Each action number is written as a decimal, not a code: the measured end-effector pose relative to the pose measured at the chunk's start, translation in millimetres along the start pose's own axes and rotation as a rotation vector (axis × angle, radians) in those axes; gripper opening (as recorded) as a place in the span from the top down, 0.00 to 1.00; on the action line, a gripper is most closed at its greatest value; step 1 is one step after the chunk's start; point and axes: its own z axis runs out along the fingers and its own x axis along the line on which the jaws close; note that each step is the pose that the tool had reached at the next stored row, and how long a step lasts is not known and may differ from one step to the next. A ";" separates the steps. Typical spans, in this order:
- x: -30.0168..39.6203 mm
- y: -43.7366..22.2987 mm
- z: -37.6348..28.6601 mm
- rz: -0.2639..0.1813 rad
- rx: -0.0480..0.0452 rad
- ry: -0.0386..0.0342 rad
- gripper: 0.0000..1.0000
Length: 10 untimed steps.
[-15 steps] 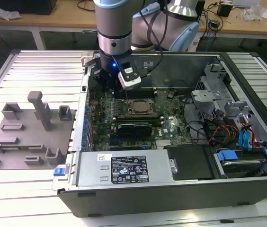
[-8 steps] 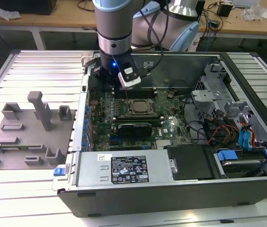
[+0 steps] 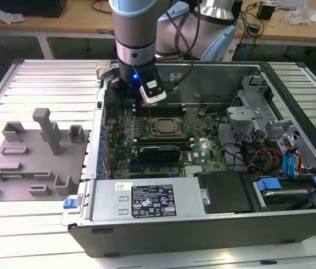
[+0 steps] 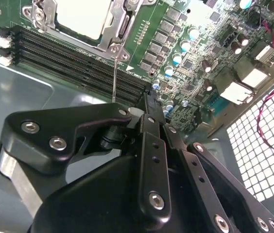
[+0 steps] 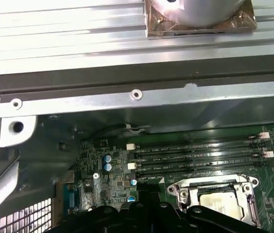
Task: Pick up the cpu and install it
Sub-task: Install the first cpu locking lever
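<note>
In the exterior view the scene is brightly lit from above. The ribbed metal bench point(image 3: 29, 216) is blown out to white along its near edge and towards the exterior view's left, where the grooves are lost in glare. The inside of the computer case point(image 3: 203, 230) is left in shade, so the motherboard point(image 3: 203, 137) is seen dimmer than its surroundings. A small blue light point(image 3: 135, 75) is seen glowing on the arm point(image 3: 133, 33). In the first wrist view the bench is likewise overexposed, and a shadow is cast below the case wall. In the second wrist view white glare is thrown off the cpu point(image 4: 86, 17), and the perforated panel point(image 4: 265, 145) is brightly backlit.
</note>
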 end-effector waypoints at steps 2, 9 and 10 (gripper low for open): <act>0.0 0.0 0.0 0.015 -0.0100 -0.0027 0.89; -5.2 0.5 0.1 0.048 -0.0119 -0.0107 0.89; -6.5 0.6 0.2 0.050 -0.0119 -0.0110 0.89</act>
